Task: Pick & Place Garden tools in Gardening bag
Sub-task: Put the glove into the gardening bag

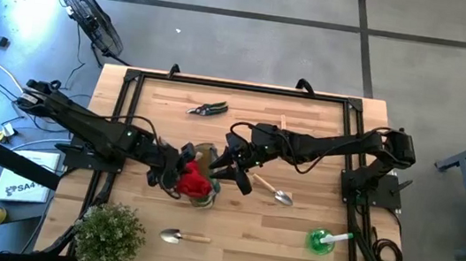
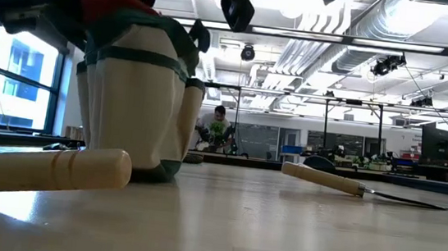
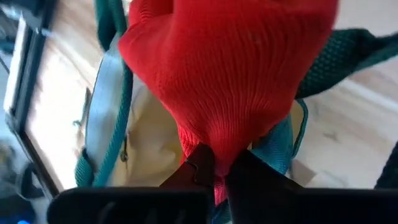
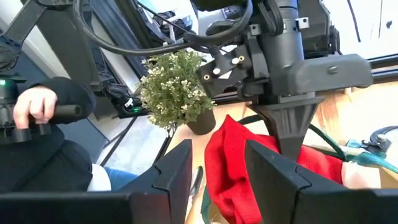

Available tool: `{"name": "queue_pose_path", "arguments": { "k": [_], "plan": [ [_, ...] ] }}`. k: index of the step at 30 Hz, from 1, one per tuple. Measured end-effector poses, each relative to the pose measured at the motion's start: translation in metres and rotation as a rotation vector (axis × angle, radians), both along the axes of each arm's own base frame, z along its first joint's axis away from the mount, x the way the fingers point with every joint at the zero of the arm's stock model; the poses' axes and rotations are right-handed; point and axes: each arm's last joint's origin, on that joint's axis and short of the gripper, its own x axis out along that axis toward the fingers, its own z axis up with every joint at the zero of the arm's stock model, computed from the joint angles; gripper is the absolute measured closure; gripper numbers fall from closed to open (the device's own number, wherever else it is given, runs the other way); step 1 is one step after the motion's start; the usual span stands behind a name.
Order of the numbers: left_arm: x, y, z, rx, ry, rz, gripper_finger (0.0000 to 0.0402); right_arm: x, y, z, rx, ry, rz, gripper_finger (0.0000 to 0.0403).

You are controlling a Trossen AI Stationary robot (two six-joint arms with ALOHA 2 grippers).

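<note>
our left pincer (image 3: 214, 171) pinches the red glove (image 1: 193, 182) over the bag (image 1: 204, 164), lower centre of the tabletop (image 1: 230, 228), ready to drop it in. our right pincer (image 4: 214, 171), spread, waits just beside the bag.

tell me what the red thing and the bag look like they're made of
The red glove looks like knitted fabric: fine ribbed rows show, pinched in the left hand. The bag seems soft pale cloth with dark green woven trim; it bulges and creases.
</note>
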Motion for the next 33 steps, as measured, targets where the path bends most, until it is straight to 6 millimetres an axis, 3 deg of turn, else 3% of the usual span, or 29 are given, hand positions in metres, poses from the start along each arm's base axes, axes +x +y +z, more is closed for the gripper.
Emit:
{"name": "queue_pose_path", "arguments": {
  "k": [10,23,33],
  "plan": [
    [0.005,0.005,0.009,0.319,-0.075,-0.02,0.0396,0.0,0.0,-0.002,-0.001,0.02,0.0,0.0264],
    [0.03,0.008,-0.013,0.742,0.014,0.053,0.0393,-0.001,0.001,-0.005,-0.001,0.046,0.001,0.0264],
    [0.039,0.003,-0.031,0.696,0.066,-0.011,0.0396,-0.002,0.01,-0.007,-0.029,0.05,0.031,0.0264]
  ]
}}
